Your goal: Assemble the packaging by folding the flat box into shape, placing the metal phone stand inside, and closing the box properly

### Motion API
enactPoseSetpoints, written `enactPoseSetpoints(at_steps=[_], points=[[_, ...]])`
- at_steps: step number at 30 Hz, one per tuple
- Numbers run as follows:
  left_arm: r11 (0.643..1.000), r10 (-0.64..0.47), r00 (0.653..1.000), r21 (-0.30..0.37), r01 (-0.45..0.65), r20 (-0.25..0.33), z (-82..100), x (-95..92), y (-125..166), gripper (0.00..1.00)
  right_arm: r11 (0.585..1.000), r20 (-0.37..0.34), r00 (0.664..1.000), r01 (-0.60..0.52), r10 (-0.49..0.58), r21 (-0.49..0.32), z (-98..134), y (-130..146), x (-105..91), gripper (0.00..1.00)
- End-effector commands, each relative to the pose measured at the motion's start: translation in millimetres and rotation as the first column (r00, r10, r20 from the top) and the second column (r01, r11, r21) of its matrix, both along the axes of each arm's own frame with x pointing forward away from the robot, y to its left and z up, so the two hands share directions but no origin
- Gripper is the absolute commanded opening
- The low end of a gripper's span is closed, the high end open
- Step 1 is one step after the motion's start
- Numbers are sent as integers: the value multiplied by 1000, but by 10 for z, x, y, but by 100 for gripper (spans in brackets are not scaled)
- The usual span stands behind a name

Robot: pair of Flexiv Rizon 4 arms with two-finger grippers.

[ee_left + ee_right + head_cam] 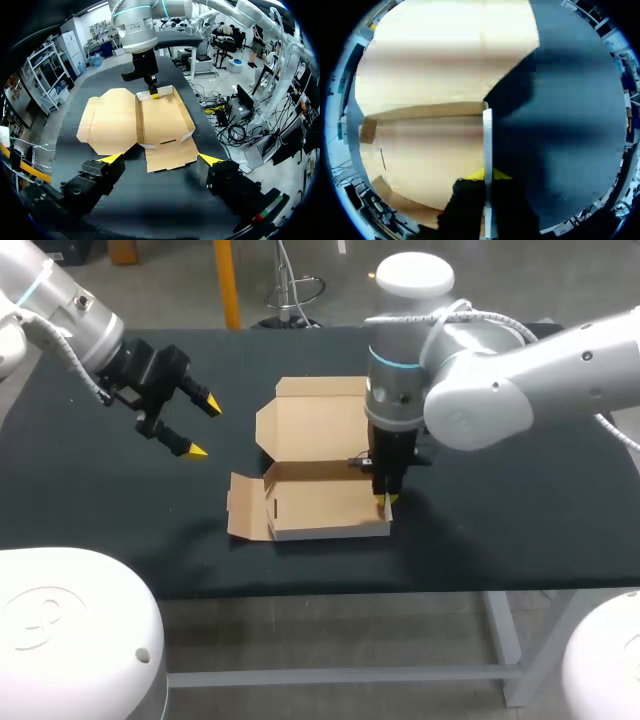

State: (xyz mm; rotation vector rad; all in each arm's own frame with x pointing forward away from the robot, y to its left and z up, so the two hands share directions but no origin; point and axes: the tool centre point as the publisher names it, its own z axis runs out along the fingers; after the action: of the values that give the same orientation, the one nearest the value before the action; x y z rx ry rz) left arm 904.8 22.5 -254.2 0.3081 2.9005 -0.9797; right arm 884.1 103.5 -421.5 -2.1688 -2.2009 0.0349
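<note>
The box (pixel 320 502) sits near the middle of the black desk (pixel 520 510), half folded. Its shallow tray lies toward the near edge. The lid (pixel 320 425) is open and flat on the desk behind the tray, joined to it along the back fold. At the tray's left end a flap (pixel 245 508) spreads outward, not yet tucked in.

The right arm (pixel 500 380) comes in from the right and points straight down over the tray's right end. The right tool (pixel 385 501) is narrow and pinches the upright side wall (pixel 487 130) of the box. In the right wrist view the thin pale edge of that wall runs between the two yellow tips, one finger inside the tray and the other outside over the desk.

The left arm (pixel 60 310) is at the far left, above the desk and well apart from the box. The left tool (pixel 203 427) is spread wide and holds nothing, its tips pointing toward the lid. In the left wrist view the left tool (pixel 161 159) faces the box (pixel 160 117), with the flap (pixel 170 157) nearest it and the right tool (pixel 154 93) at the tray's far end.
</note>
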Motion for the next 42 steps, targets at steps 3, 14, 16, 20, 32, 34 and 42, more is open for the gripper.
enactPoseSetpoints(at_steps=[3,14,16,20,32,34,42], points=[[1000,0,1000,4,0,-1,12,-7,2,100,1000,14,1000,14,-14,7,37,0,25,0],[1000,0,1000,4,0,-1,12,-7,2,100,1000,14,1000,14,-14,7,37,0,25,0],[1000,0,1000,4,0,-1,12,-7,2,100,1000,14,1000,14,-14,7,37,0,25,0],[1000,24,1000,17,-24,-6,16,-11,-33,100,1000,14,1000,14,-14,7,37,0,25,0],[770,608,730,9,-637,-312,-14,-418,-70,100,1000,14,1000,14,-14,7,37,0,25,0],[706,636,643,-15,-708,-426,-21,-483,-27,100,1000,14,1000,14,-14,7,37,0,25,0],[326,829,216,131,-936,-516,-226,-541,-59,100,1000,14,1000,14,-14,7,37,0,25,0]])
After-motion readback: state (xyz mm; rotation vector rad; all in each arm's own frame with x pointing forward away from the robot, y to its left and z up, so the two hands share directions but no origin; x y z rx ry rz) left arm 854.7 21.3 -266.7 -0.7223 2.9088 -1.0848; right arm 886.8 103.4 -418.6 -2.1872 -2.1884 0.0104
